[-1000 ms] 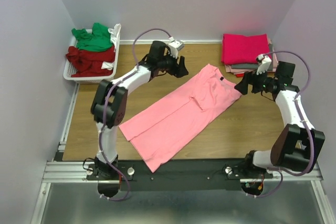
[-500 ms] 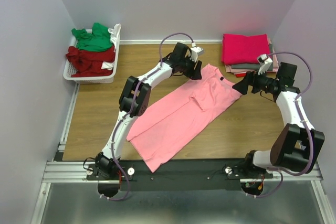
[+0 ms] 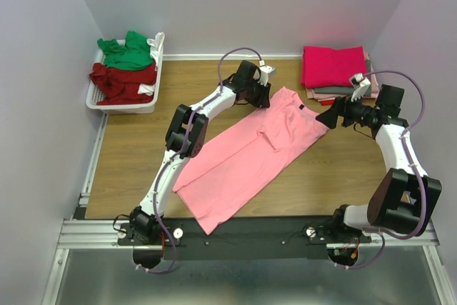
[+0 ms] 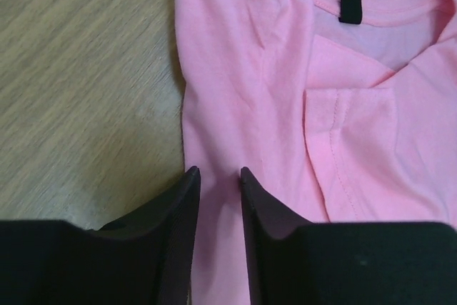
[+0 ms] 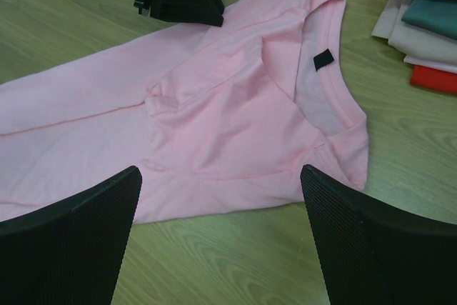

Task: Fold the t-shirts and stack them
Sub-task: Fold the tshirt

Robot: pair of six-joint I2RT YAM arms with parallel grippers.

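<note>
Folding pink shirt (image 3: 246, 158), probably: left tool (image 4: 218, 173) straddling shoulder edge, jaws narrow, grip unclear; right tool (image 5: 220, 173) gaping wide, empty. Next, I'm guessing: left tool dragging the shirt straight by that shoulder.

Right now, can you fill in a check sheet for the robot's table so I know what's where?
Surface: wooden table, no spills seen.
Job's things: pink t-shirt spread slantwise mid-table, sides folded in; folded stack, magenta on top, far right; green shirt and dark red shirt crumpled in the white basket, far left.
Clutter: nothing seen beyond that basket.
Jaws: left jaws nearly together astride the pink shirt's edge near the shoulder, grip unclear; right jaws wide open by the collar end, holding nothing.
Cables: purple cables loop over both arms, off the cloth.
Surroundings: plain walls on three sides.
</note>
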